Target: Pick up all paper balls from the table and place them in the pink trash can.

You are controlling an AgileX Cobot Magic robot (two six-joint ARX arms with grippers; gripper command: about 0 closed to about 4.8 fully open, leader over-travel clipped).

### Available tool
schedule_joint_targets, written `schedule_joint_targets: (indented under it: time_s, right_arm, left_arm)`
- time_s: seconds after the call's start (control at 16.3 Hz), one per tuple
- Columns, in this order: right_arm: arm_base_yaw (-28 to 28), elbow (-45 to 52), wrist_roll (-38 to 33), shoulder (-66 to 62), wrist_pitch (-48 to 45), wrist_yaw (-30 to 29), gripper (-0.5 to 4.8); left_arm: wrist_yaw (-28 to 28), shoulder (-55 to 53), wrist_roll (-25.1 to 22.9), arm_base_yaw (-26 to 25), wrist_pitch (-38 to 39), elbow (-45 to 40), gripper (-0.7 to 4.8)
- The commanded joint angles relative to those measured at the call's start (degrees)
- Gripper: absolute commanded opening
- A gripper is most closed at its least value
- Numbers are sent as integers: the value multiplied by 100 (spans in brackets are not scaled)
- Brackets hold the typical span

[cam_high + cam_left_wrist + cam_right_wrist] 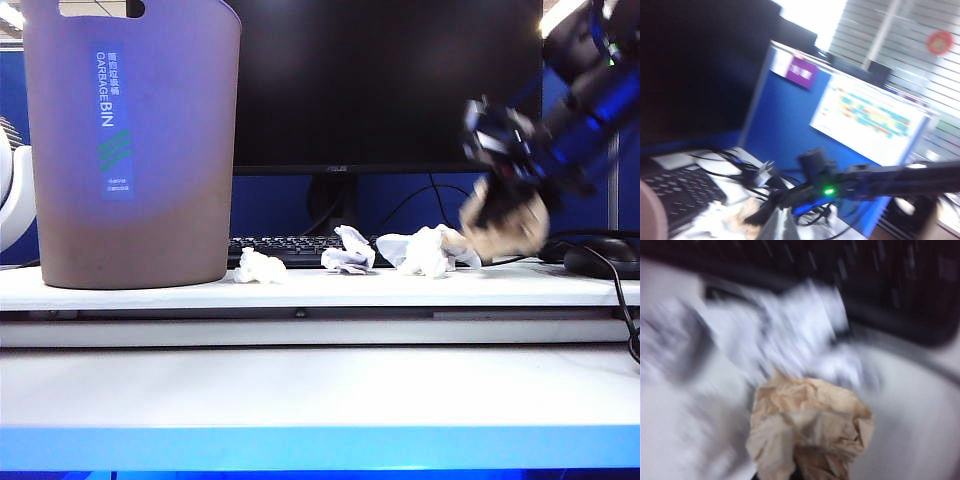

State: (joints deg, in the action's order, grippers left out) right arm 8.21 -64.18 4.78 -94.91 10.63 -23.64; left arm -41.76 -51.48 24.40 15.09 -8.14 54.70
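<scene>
**Desk:** What have you got on the right arm?

**Me:** From the exterior camera I see the right gripper (505,225) at the right side of the raised shelf, blurred, and clenched on the tan paper ball (508,228). My right wrist camera confirms it: the tan wad (807,432) fills the lower middle of the picture, sharp while everything behind it smears. Whether the ball is off the shelf or touching it, I cannot tell.

**Desk:** And the left?

**Me:** I cannot find the left gripper in the exterior picture. Its wrist camera looks across the desk at a dark keyboard (677,192), tangled cables and the other arm with a green light on it; the fingers themselves don't show clearly. I read the left gripper as closed with nothing in it that I can see.

**Desk:** The rest of the paper?

**Me:** Four white paper balls lie on the shelf of the table (320,385), in front of the keyboard (290,247). The small one (259,266) lies just beside the foot of the pink trash can (130,150). A bluish-tinted one (349,250) sits near the middle, and the other two are just beside the tan ball in the gripper.

**Desk:** The bin?

**Me:** Upright at the left end of the shelf, blue label facing me, cutout handle at the rim. I cannot see inside it. A black monitor (385,80) stands behind, and a mouse (603,260) rests at the far right.
</scene>
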Motion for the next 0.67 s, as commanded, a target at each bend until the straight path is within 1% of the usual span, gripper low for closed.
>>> schedule_joint_targets:
  time_s: [0.06,0.18,0.24,0.37,0.43,0.49,0.61,0.67]
  right_arm:
    - [164,-669,-358,125,-155,-1104,-2]
    - [431,-1414,-699,131,-295,-2232,-2]
    - [835,-2026,-765,131,-433,-2472,-2]
    - [1384,-2686,-778,94,-575,-2444,-2]
    - [1827,-3167,-780,-52,-868,-2382,-2]
    - [2116,-3504,-782,-208,-964,-2295,-2]
    - [2594,-4140,-815,-673,-960,-2092,-2]
    - [2730,-4330,-820,-874,-962,-2028,-2]
  left_arm:
    - [44,83,-48,0,-50,22,-5]
    - [68,133,-50,-2,-68,22,-5]
    - [131,157,-61,-4,-85,22,-5]
    - [162,245,-61,-162,-96,22,-5]
    - [138,361,-24,-345,-90,22,-5]
    - [122,476,7,-505,-96,22,-5]
    - [-101,739,116,-809,-90,22,-5]
    - [-208,800,116,-828,-66,22,-5]
